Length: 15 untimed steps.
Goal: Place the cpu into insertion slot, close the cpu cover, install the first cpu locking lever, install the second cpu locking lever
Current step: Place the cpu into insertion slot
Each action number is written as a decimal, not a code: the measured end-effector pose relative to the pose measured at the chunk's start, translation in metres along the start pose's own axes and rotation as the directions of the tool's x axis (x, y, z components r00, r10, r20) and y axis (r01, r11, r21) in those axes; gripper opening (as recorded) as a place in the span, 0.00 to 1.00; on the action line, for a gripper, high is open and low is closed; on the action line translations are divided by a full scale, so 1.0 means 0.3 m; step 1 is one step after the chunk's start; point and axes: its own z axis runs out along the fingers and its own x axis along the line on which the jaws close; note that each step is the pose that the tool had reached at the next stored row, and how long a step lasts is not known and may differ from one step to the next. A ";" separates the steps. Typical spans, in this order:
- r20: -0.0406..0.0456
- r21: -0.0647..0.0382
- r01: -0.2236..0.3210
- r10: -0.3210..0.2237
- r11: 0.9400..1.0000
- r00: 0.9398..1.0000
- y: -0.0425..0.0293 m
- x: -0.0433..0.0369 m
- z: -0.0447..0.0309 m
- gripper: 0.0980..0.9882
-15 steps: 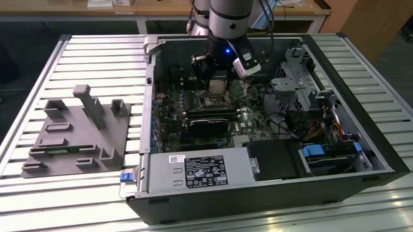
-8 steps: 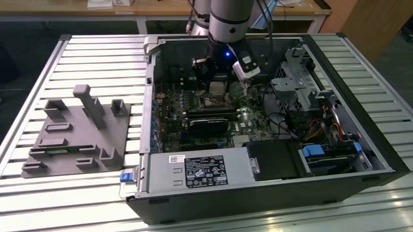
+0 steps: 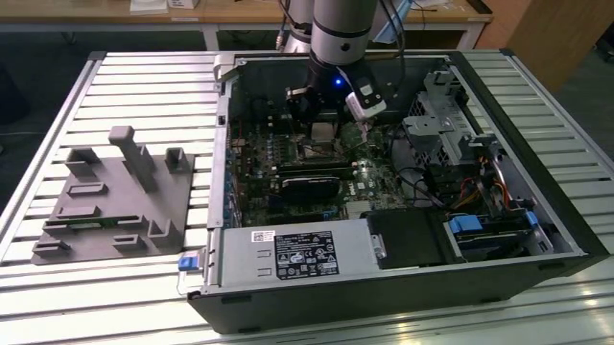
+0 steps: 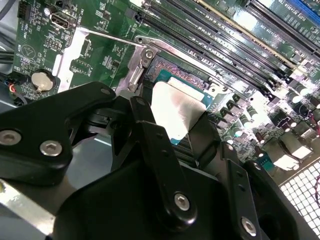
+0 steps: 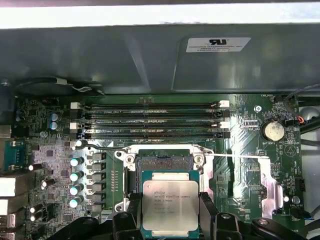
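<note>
Two black fingers [image 5: 132, 212] of the gripper [image 5: 170, 220] are closed on opposite edges of the cpu [image 5: 170, 206], so the jaws stand only as far apart as the chip is wide. In both wrist views the chip sits flat between them, its silver-grey metal top facing out and a thin green border showing round it. In the second wrist view the gripper [image 4: 175, 127] carries the cpu [image 4: 172, 105] just in front of the insertion slot [image 4: 182, 72].

In the first wrist view the insertion slot [image 5: 165, 161] lies directly behind the chip, its dark centre partly covered by the chip's far edge. I cannot tell whether the chip touches the socket. A pale metal frame rings the slot, and two thin locking levers [image 5: 100, 147] reach out from it, one to each side, lying low over the green motherboard [image 5: 245, 175].

Beyond the slot run four long black memory slots [image 5: 150, 120]. A round coin battery [image 5: 273, 131] sits off to one side and a row of silver-topped capacitors [image 5: 76, 175] stands on the other.

In the exterior view the arm reaches down into an open computer case [image 3: 537, 144], with the gripper [image 3: 321, 122] above the insertion slot [image 3: 317, 151]. The case lies on a slatted metal table [image 3: 144, 79], and a grey fixture block [image 3: 115, 198] rests on the exterior view's left.
</note>
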 end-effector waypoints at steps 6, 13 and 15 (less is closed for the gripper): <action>0.007 0.001 -0.077 0.077 0.997 0.997 0.000 0.000 0.002 0.50; 0.017 0.002 -0.189 0.189 0.982 0.982 0.000 0.000 0.005 0.50; 0.020 0.002 -0.223 0.223 0.975 0.975 0.000 0.000 0.006 0.50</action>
